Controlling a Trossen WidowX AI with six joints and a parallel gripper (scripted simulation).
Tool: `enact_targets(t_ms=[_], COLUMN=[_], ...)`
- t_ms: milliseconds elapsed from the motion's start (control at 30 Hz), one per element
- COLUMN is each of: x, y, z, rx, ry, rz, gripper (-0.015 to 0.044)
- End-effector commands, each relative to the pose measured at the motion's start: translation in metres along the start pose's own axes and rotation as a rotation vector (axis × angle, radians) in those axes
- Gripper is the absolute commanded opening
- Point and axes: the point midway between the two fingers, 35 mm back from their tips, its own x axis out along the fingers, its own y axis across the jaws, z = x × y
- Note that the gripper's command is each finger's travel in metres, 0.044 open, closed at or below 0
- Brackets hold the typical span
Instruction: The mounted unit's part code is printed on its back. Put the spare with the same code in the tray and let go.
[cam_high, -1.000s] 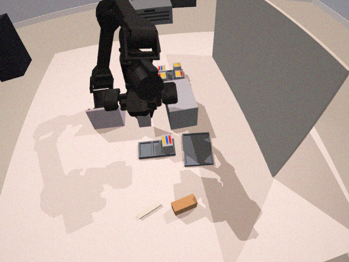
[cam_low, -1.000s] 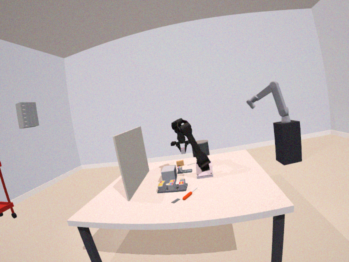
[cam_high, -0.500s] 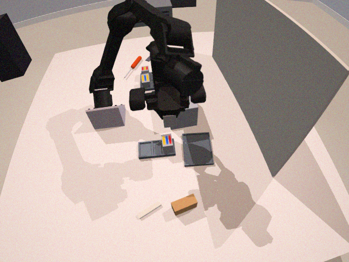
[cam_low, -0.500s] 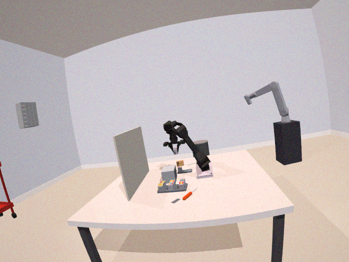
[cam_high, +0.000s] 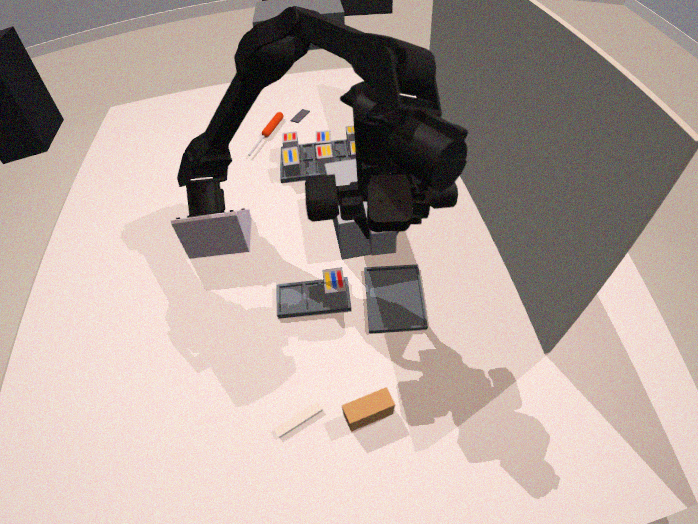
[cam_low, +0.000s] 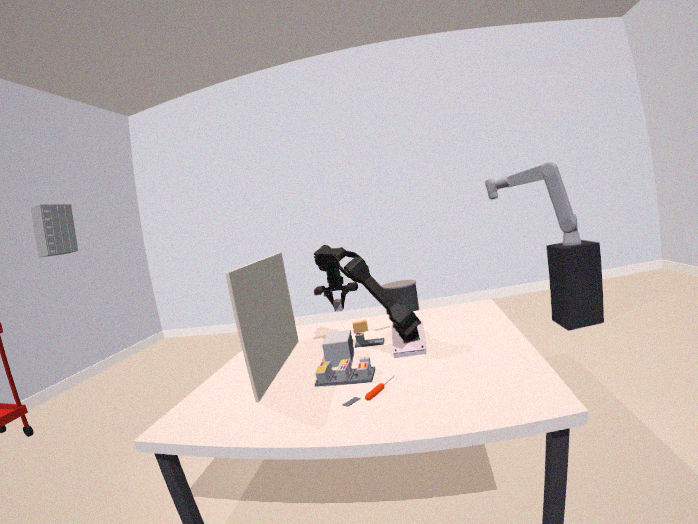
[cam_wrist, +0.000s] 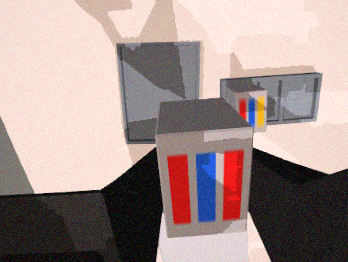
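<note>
Hand: the black hand (cam_wrist: 205, 245) is closed on a small grey block with red, blue and red stripes (cam_wrist: 204, 170), gripped at its sides.
Spare: the block is held in the air above the white desk (cam_high: 140, 394), short of the tray.
Tray: a square grey tray (cam_high: 395, 298) lies beside a grey three-slot holder (cam_high: 304, 298).
Holder: one block striped yellow, blue and red (cam_high: 333, 280) stands in its end slot, nearest the tray.
</note>
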Motion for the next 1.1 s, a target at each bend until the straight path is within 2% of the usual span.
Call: enact_targets(t_ms=[0,167,1067], x=[0.005,0.009,0.027], y=[0.012,0.027,0.031], z=[0.000,-0.002,-0.001], rx=[0.012,0.022,0.020], ry=[0.014,0.019,0.020], rz=[0.002,0.007,0.005], gripper=[0.0000,0.0000,0.0000])
